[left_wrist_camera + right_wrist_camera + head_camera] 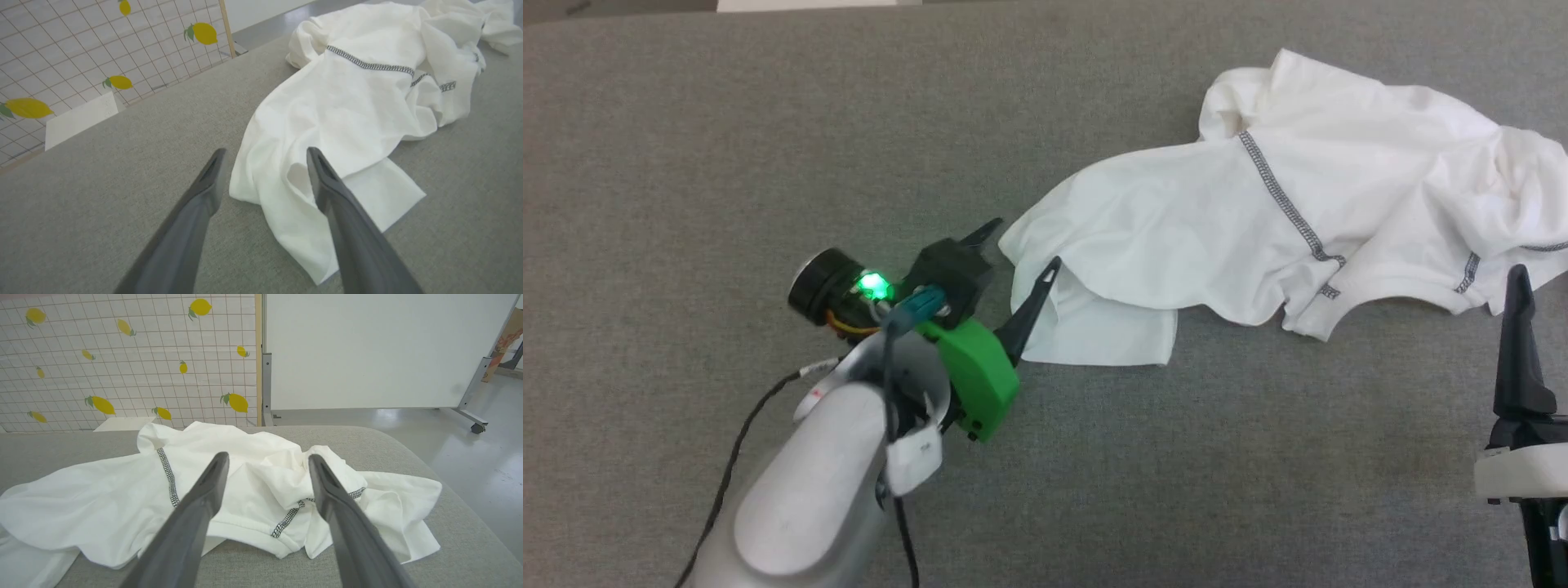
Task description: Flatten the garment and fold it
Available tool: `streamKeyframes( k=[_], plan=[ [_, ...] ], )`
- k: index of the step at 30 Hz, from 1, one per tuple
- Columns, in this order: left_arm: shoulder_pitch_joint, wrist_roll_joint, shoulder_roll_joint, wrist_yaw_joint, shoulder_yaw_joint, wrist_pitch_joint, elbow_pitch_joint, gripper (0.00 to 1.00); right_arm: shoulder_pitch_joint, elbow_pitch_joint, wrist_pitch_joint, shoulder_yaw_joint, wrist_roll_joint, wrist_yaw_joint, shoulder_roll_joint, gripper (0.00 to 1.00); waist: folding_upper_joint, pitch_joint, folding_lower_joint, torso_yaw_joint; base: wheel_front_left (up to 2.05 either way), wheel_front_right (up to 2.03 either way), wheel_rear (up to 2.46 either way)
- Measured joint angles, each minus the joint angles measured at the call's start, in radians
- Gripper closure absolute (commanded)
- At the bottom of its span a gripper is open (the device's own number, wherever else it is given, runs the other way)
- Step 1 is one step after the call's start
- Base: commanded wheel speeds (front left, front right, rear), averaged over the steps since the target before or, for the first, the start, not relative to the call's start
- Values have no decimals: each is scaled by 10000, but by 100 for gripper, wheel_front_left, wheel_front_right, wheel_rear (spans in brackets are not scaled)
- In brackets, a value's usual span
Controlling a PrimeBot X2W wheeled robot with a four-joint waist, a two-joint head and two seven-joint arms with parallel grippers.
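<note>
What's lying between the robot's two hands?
The white shirt, crumpled on the grey table, lies between the left gripper and the right gripper. The head view shows it.

Robotics test laboratory, not a home: a grey fabric-covered desk (449, 555) backed by a lemon-printed grid backdrop (122, 355) and a plain white partition (380, 351) on a metal leg with a castor (476, 428), over a glossy grey floor (470, 469).
</note>
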Motion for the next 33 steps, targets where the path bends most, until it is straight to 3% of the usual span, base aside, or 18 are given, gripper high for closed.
streamKeyframes(
  k=[4, 14, 15, 16, 22, 28, 33],
  plan=[
    [-876, -669, 500, -12, -1051, 1045, 307, 0, -30, -23, 35, 153, 77, 0, 2, 0, 0, 384, 0, -85, 0, 0, 0],
    [-2172, -1162, 1567, -25, -2654, 3463, 846, 0, -62, 255, -17, 408, 263, 0, 0, 0, 0, 1068, 0, -408, 0, 0, 0],
    [-2293, -1250, 1638, -25, -2763, 3540, 813, 91, -72, 291, -31, 422, 278, 0, 2, 0, 0, 1100, 1, -430, 0, 0, 0],
    [-2428, -1317, 1737, -25, -2936, 3553, 777, 100, -99, 347, -59, 443, 322, 0, 0, 0, 0, 1128, 0, -455, 0, 0, 0],
    [-2411, -1964, 1758, 4, -2855, 3095, 686, 100, -153, 619, -130, 447, 357, 0, 0, 0, 0, 946, 1, -426, 0, 0, 0],
    [-1475, -2886, 2148, 1030, -1348, 1954, -769, 100, -141, 648, -58, 314, 341, 0, 0, 0, 0, 416, 1, -204, 0, 0, 0],
    [68, -3417, 3218, 2215, 123, 1496, -2383, 100, -56, 679, 113, 255, 337, 0, 0, 0, 0, 18, 1, 151, 0, 0, 0]
  ],
)
